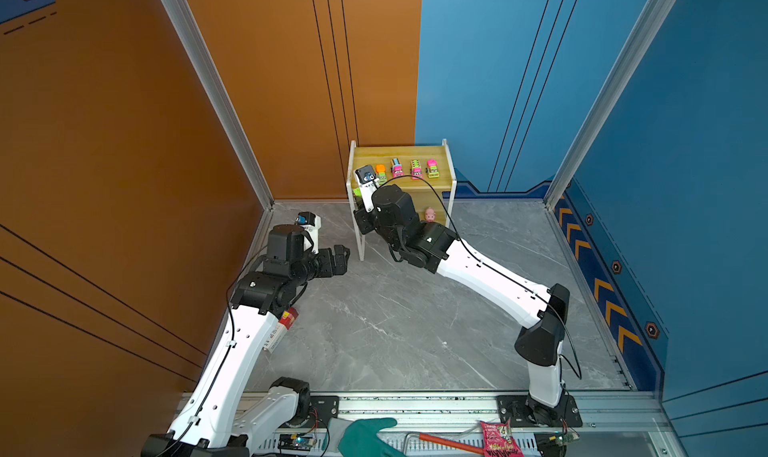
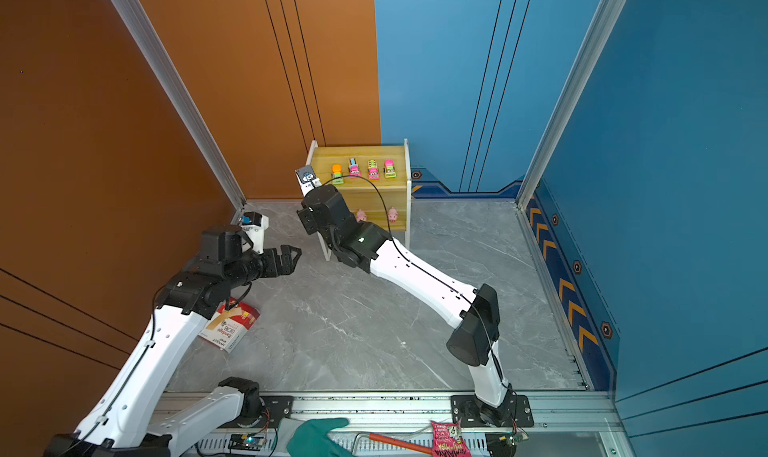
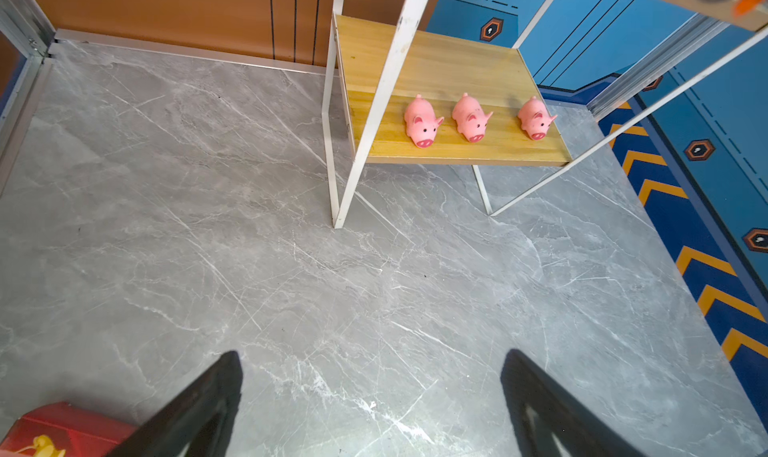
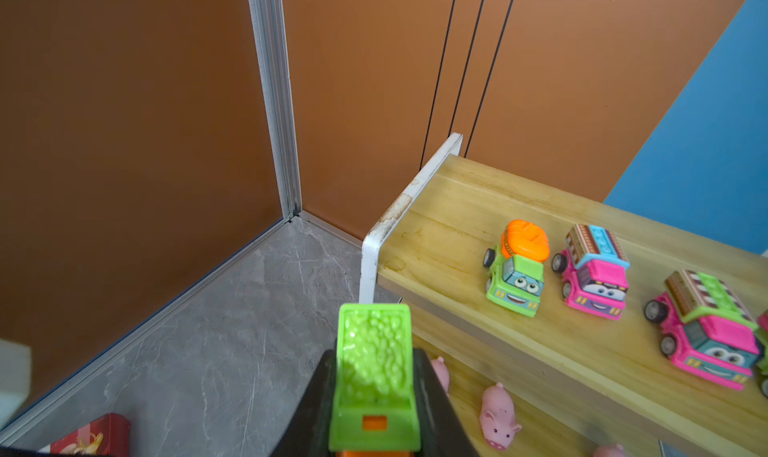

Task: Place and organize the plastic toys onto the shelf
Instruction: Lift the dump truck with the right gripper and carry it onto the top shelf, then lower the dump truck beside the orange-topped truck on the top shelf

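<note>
The shelf (image 1: 440, 155) stands against the back wall. Several neon toy trucks (image 1: 397, 168) are lined up on its top board (image 4: 453, 209). Three pink pigs (image 3: 422, 120) sit in a row on the lower board (image 3: 436, 60). My right gripper (image 4: 374, 359) hovers by the shelf's left front corner, a little above the top board, shut on a green toy truck (image 4: 374, 367). In both top views its wrist hides the jaws. My left gripper (image 2: 295, 259) hangs open over the floor left of the shelf, with nothing between its fingers (image 3: 220, 392).
A red bandage box (image 2: 230, 324) lies on the grey marble floor (image 1: 395, 317) under my left arm. A teal glove (image 1: 365, 434), a red-handled tool (image 1: 449, 442) and a pink snack packet (image 1: 496, 438) lie at the front rail. Walls close in behind and on both sides.
</note>
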You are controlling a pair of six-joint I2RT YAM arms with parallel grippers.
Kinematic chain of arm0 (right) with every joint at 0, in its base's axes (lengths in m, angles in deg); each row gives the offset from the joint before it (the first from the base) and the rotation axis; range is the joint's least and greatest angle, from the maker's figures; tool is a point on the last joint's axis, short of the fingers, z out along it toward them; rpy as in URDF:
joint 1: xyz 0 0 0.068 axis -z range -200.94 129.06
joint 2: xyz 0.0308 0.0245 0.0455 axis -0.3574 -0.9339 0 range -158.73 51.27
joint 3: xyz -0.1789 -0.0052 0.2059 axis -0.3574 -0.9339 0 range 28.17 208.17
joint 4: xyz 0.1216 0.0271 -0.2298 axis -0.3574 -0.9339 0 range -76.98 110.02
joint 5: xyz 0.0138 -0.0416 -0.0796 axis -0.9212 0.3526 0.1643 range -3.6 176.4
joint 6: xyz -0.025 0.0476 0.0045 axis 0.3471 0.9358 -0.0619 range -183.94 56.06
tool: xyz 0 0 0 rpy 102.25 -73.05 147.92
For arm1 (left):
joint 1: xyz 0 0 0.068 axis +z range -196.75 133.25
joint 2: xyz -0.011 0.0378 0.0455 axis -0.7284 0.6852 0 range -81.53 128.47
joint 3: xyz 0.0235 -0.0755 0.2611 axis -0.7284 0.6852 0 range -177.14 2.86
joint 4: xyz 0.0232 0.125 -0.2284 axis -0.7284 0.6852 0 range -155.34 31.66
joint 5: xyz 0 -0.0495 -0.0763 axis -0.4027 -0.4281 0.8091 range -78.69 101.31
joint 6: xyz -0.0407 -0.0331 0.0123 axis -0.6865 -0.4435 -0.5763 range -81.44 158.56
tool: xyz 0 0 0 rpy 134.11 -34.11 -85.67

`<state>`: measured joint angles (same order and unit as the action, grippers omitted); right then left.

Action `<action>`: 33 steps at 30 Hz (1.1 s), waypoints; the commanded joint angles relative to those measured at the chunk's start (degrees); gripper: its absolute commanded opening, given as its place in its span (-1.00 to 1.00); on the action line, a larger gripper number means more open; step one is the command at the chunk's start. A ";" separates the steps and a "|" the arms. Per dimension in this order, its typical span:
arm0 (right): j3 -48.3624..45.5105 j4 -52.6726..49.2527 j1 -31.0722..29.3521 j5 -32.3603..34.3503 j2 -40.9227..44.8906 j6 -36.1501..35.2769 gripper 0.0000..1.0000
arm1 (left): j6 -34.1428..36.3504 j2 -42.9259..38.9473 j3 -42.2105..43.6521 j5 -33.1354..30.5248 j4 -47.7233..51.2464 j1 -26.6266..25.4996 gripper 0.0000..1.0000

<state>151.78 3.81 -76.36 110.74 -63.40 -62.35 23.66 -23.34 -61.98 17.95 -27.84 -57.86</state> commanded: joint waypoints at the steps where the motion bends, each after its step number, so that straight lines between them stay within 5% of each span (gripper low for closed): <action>1: 7.71 -2.75 -0.22 5.00 -3.71 1.22 -0.58 | 1.54 0.03 -0.30 -1.94 -1.09 -0.33 0.96; 9: 18.71 -2.00 0.98 7.52 -12.35 2.39 -0.58 | 1.97 -0.94 2.14 -0.31 -3.01 -0.16 0.96; 33: 23.73 7.12 3.83 9.16 -18.48 2.36 -0.58 | 1.10 -1.68 4.02 2.49 -5.15 -0.08 0.96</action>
<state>173.35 9.10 -73.24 118.65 -80.74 -60.63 24.40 -24.21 -58.61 19.08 -31.75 -57.91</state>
